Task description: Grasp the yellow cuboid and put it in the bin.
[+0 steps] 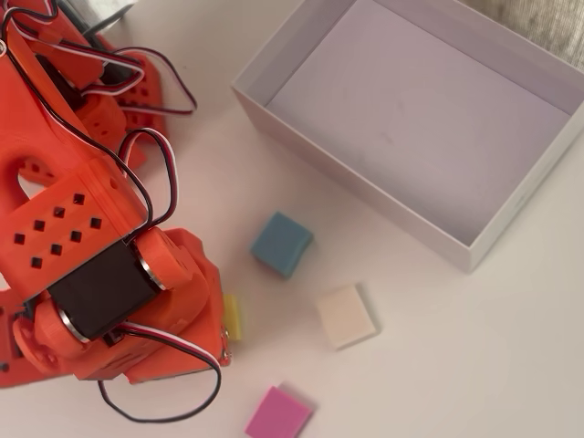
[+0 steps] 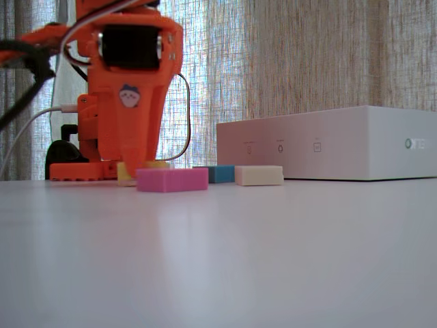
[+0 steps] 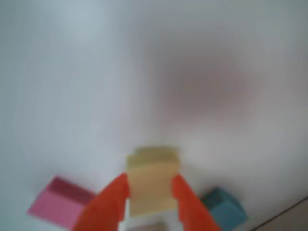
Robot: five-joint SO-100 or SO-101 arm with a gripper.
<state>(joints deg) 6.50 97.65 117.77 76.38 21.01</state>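
The yellow cuboid (image 3: 151, 185) sits between my two orange fingers in the wrist view, and both fingers press its sides. My gripper (image 3: 150, 180) is shut on it, low at the table. In the overhead view only a yellow sliver (image 1: 234, 317) shows beside the arm, which hides the fingers. In the fixed view the gripper (image 2: 131, 167) reaches the table and the yellow cuboid (image 2: 127, 175) shows at its foot. The bin (image 1: 365, 196) is a white box at the upper right, empty; in the fixed view it (image 2: 328, 143) stands at the right.
A blue block and a cream block lie on the white table between the arm and the bin, and a pink block at the bottom edge of the overhead view. The orange arm base (image 1: 82, 82) and its cables fill the left of the overhead view.
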